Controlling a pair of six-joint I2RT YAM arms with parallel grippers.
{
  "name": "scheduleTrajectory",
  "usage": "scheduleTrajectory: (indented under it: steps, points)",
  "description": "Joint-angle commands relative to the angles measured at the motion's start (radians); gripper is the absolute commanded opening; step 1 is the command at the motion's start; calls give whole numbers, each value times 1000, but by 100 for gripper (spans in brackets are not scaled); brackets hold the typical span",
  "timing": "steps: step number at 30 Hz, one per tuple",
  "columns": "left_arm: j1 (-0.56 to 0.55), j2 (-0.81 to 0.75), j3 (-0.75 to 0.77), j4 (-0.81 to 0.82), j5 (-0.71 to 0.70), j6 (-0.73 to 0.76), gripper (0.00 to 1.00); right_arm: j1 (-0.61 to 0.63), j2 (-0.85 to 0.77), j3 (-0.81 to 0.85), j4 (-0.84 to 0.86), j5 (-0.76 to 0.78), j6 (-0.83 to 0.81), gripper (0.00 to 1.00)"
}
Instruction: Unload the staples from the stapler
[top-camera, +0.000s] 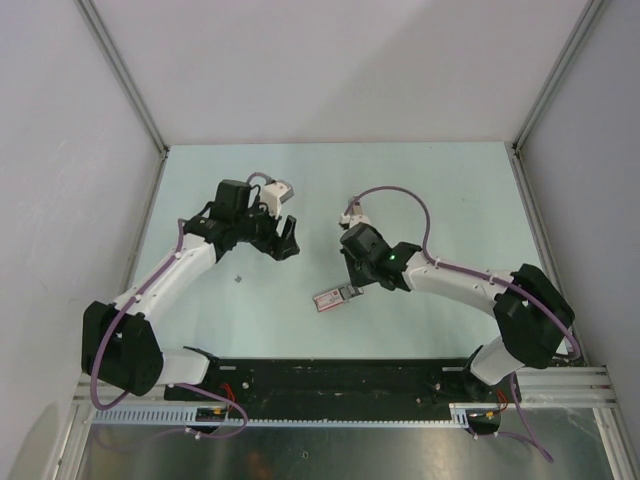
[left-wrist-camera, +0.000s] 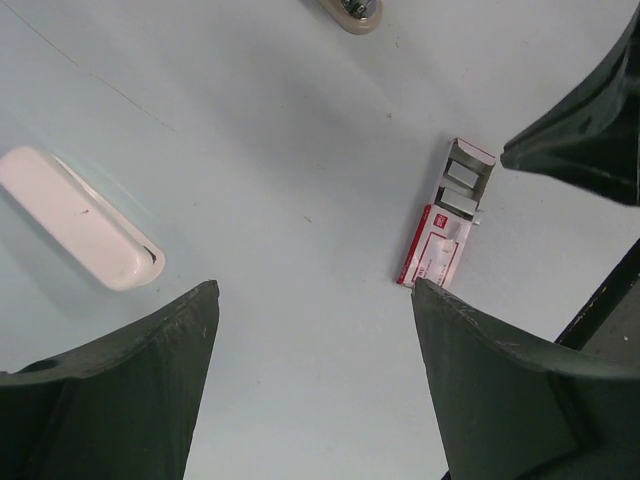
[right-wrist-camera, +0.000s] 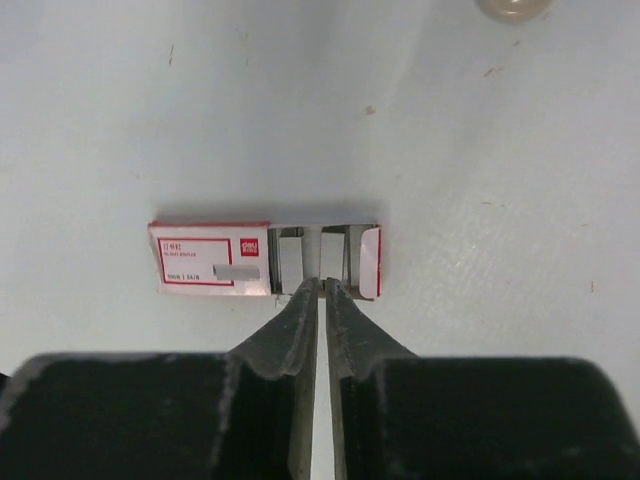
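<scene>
The stapler's beige end (left-wrist-camera: 80, 232) lies on the table at the top edge of the left wrist view; some of its dark metal shows. My left gripper (left-wrist-camera: 312, 290) (top-camera: 287, 243) is open and empty above the bare table. My right gripper (right-wrist-camera: 320, 283) (top-camera: 350, 288) is shut, with only a thin slit between its fingers. Its tips are above the open end of the pink-and-grey packet (right-wrist-camera: 215, 258), where grey staple strips (right-wrist-camera: 290, 255) show. A tiny grey bit (top-camera: 238, 278) lies on the table left of centre.
The packet also shows in the top view (top-camera: 333, 298) and in the left wrist view (left-wrist-camera: 445, 225). The stapler's beige end sits at the top edge of the left wrist view (left-wrist-camera: 355, 12) and of the right wrist view (right-wrist-camera: 512, 8). Walls enclose the table on three sides.
</scene>
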Motion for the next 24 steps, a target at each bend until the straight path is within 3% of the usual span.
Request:
scheduleTrajectory:
  steps: [1, 6, 24]
  points:
    - [-12, -10, 5, 1, 7, 63, 82, -34, -17, 33, -13, -42, 16, 7]
    - [-15, -11, 1, -1, 2, 67, 82, -23, 40, 32, 8, -85, 21, 0]
    - [-44, 2, -9, -12, -6, 102, 82, -30, 155, 28, 39, -136, 22, 0]
